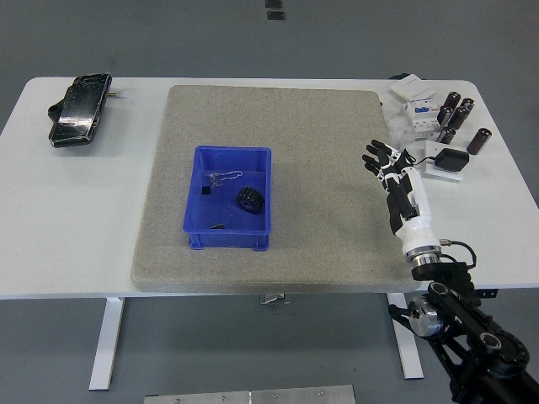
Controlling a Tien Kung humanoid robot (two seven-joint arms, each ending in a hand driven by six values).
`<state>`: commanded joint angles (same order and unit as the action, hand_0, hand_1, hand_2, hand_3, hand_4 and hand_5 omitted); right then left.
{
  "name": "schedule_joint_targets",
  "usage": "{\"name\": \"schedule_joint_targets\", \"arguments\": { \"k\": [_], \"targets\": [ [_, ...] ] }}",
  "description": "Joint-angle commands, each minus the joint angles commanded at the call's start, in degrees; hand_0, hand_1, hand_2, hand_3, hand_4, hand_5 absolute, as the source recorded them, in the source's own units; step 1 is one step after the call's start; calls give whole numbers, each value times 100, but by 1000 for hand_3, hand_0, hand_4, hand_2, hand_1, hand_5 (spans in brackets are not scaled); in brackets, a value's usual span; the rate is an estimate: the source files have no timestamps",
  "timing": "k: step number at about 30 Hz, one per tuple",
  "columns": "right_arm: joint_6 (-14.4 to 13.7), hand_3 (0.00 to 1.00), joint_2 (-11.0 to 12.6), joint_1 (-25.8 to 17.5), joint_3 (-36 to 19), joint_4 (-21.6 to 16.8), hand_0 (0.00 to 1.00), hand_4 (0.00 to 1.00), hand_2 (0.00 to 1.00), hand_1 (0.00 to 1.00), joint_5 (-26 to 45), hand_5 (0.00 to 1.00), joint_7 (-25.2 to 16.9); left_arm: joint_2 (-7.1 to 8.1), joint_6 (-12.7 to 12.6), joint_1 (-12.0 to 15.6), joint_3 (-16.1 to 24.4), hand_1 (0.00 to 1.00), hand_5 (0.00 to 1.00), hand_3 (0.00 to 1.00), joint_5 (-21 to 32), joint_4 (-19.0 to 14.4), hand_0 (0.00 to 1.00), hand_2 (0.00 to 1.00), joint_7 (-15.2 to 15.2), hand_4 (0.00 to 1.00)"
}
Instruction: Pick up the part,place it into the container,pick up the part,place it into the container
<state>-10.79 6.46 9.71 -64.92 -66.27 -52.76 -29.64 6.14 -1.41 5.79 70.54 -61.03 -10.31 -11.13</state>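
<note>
Fingers spread and holding nothing, the right hand (389, 168) hangs over the right edge of the grey mat (269, 126), well apart from the blue container (199, 192). Inside that container lies a black gear part (249, 199). Small black cylinders (459, 114) stand at the tabletop's (76, 219) far right corner.

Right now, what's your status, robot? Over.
Right hand open, empty, above the mat's right edge. Black gear and small parts lie in the blue container. Nothing in the way. Left hand out of sight.
</note>
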Motion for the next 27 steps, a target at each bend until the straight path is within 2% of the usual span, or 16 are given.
{"name": "schedule_joint_targets", "arguments": {
  "k": [11, 27],
  "targets": [
    [-249, 772, 48, -57, -315, -244, 853, 889, 794, 786, -581, 687, 134, 35, -9, -16, -30, 608, 157, 581, 104, 0, 637, 568, 23, 627],
    [-363, 771, 163, -140, -707, -427, 852, 884, 790, 784, -871, 685, 257, 60, 2, -93, 15, 608, 155, 580, 63, 0, 637, 567, 19, 626]
  ]
}}
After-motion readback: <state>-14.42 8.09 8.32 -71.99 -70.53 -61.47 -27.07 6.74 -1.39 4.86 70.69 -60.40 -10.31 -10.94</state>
